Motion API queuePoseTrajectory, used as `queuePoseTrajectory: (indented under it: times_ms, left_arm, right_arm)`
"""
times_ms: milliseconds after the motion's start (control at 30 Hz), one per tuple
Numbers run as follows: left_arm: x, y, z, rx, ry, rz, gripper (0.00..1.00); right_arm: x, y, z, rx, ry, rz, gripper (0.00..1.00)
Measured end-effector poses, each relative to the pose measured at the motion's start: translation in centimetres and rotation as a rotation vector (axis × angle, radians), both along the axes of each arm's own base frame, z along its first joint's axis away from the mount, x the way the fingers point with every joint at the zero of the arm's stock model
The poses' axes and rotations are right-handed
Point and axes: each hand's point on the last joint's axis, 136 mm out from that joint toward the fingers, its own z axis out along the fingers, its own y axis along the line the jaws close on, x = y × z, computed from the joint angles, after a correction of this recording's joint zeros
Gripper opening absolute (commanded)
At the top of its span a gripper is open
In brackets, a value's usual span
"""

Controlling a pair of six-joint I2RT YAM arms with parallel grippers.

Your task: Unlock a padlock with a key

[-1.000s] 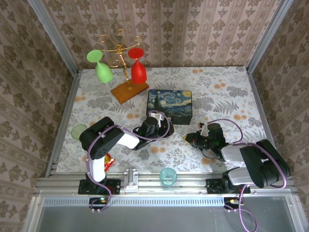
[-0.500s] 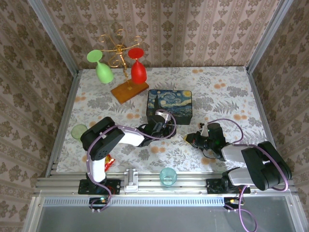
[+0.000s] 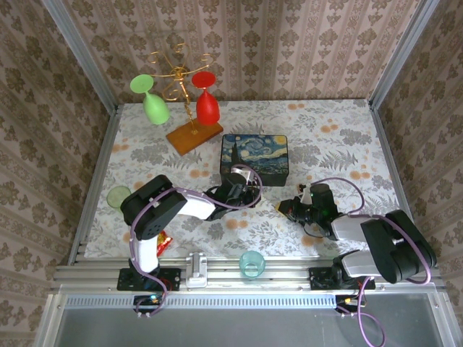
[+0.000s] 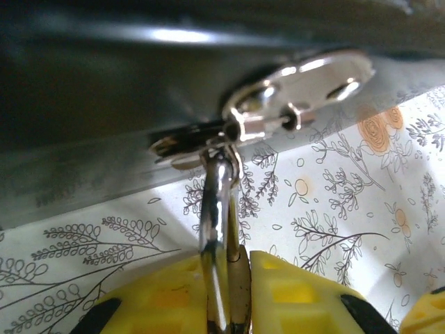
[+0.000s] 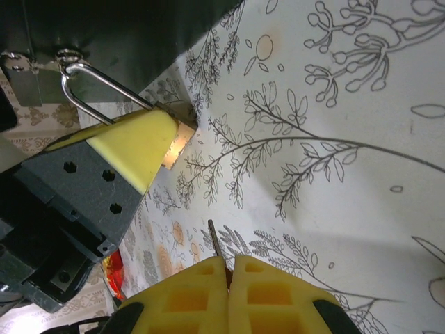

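At box (image 3: 253, 154) front, my left gripper (image 4: 233, 296) clamps padlock (image 4: 214, 209), right gripper (image 5: 229, 270) pinches key (image 5: 214, 241); key apart from padlock, insertion and turn remain.

table (image 3: 325, 130): flat top, white surface printed with grey leaves and orange flowers, patterned walls on three sides
far left: wooden base (image 3: 194, 135) of a gold glass rack stands on the table; a green glass and a red glass hang from the rack
centre: dark painted box (image 3: 254, 157), lid down, sits flat
left edge: pale green cup (image 3: 118, 196), upright
near left: small red-wrapped item (image 3: 163, 243), lying by the left arm's base
near edge: teal cup (image 3: 252, 263), upright at the metal rail, between the arm bases
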Motion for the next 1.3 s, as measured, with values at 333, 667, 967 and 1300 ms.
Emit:
queuePoseTrajectory:
  times_ms: [333, 667, 967, 1300]
  left_arm:
    - [-0.1, 0.5, 1.1, -0.178, 0.073, 0.064, 0.09]
    - [0.4, 1.2, 1.9, -0.303, 0.172, 0.158, 0.05]
    - [0.5, 1.3, 2.8, -0.395, 0.218, 0.208, 0.03]
    - [0.4, 1.2, 3.6, -0.463, 0.245, 0.236, 0.02]
  right_arm:
    - [0.9, 1.0, 0.3, 0.078, 0.04, -0.043, 0.0]
    - [1.5, 2.8, 1.1, 0.156, 0.033, -0.055, 0.0]
    - [2.9, 3.7, -0.1, 0.256, 0.059, -0.096, 0.0]
    - [3.4, 4.6, 2.4, 0.307, -0.031, -0.052, 0.0]
